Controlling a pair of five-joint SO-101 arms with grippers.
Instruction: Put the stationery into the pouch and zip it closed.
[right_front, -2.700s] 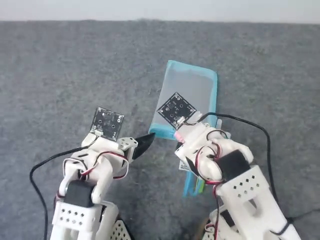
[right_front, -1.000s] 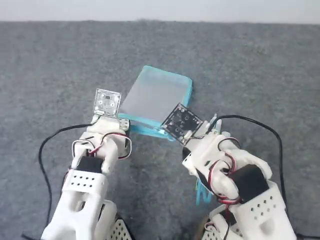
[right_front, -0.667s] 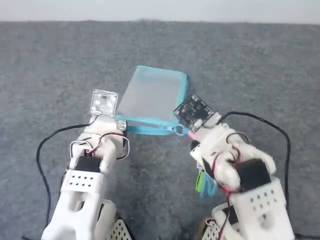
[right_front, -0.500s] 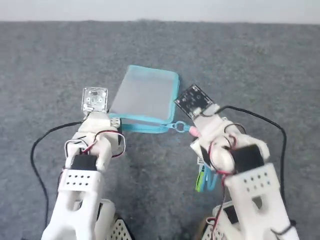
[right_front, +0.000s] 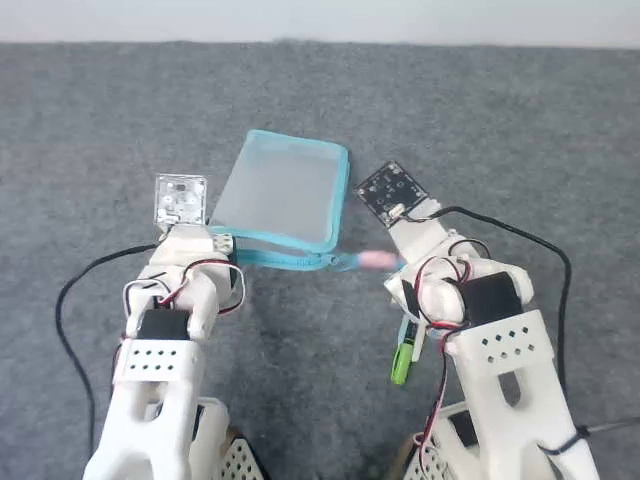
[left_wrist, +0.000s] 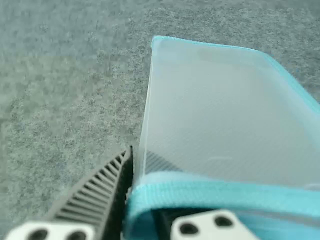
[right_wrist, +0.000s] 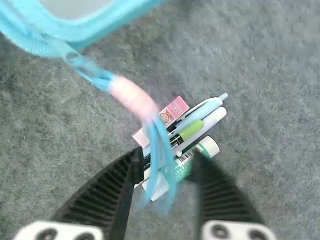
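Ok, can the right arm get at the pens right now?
Probably yes. The pens lie uncovered on the mat just below the right claw, whose jaws stand apart. Only the zipper tassel hangs between them and could snag.

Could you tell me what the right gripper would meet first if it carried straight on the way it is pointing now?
Most likely the zip-pull tassel, whose blue strands hang between the jaws of the open right gripper. Beyond it lie the pens on the carpet, though depth is hard to judge.
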